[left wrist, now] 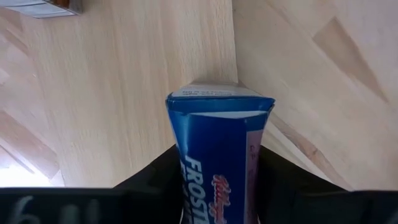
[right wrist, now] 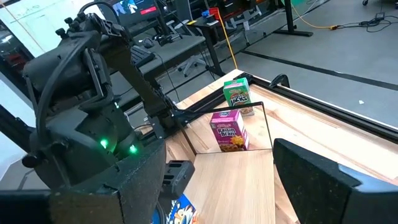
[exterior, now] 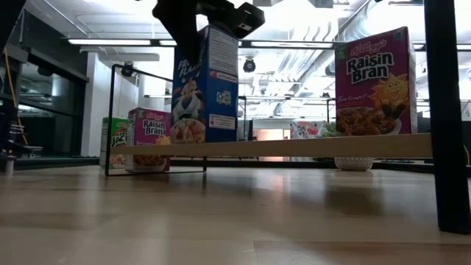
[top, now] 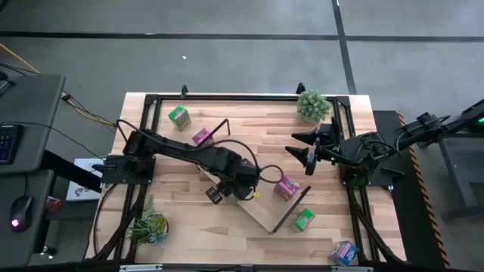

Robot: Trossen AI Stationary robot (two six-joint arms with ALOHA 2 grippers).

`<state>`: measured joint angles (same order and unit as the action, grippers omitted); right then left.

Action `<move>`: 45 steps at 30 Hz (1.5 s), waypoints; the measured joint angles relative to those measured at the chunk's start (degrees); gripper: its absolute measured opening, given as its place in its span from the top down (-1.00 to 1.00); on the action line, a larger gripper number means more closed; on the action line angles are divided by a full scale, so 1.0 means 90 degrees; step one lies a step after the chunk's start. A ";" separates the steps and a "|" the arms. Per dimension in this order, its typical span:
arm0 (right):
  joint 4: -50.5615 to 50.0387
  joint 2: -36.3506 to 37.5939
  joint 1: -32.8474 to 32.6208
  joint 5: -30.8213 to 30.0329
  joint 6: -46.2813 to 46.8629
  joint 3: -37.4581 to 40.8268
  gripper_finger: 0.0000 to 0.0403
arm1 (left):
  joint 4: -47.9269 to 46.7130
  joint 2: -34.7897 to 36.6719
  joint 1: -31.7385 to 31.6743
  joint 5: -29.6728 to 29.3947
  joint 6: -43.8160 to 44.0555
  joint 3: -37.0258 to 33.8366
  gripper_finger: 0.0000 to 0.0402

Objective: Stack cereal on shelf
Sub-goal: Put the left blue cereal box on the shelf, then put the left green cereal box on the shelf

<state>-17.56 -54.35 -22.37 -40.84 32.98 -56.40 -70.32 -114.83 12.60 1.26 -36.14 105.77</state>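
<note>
A blue cereal box (exterior: 206, 85) stands upright on the shelf (exterior: 294, 147), a light-wood board on black wire frames lying diagonally across the table (top: 261, 211). My left gripper (top: 227, 185) is opening around the box from above. A pink cereal box (exterior: 372, 81) stands farther along the board (top: 286, 187). Behind the shelf, another pink box (top: 201, 137) and a green one (top: 179, 117) stand on the table. A green box (top: 305, 219) and a blue one (top: 344, 253) lie near the front right. My right gripper (top: 310, 155) hovers open above the table's right side. My left gripper has the blue box's upper end (left wrist: 214, 186) between its two fingers (left wrist: 155, 177), one on each opposite side. The fingers come from above, pointing down. The box stands upright, and its bottom end (exterior: 199, 140) seems to rest on the shelf board.
One small potted plant (top: 312, 106) stands at the far right, another (top: 149, 227) at the near left. A black frame (top: 227, 97) runs round the tabletop. A dark upright post (exterior: 445, 118) fills the right of the low view.
</note>
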 joint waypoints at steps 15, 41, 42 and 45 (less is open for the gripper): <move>0.0000 0.0000 0.0000 -0.0104 -0.0099 0.0000 -0.43 | -0.0032 -0.0036 -0.0061 0.0325 0.0590 -0.0021 -0.16; 0.0022 0.0002 0.0000 -0.0214 -0.0117 0.0000 -0.43 | -0.1275 0.0285 -0.0596 -0.0380 0.0659 0.1611 -0.21; 0.0024 0.0002 0.0000 -0.0276 -0.0118 0.0000 -0.43 | -0.1413 0.0294 -0.0686 -0.0601 0.0807 0.1777 -0.21; 0.0023 0.0002 0.0000 -0.0424 -0.0120 0.0000 -0.43 | -0.1645 0.0517 -0.1060 -0.0974 0.1376 0.2043 -0.21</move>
<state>-17.35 -54.33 -22.37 -44.65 31.90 -56.40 -85.13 -110.18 3.06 -7.51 -23.75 124.16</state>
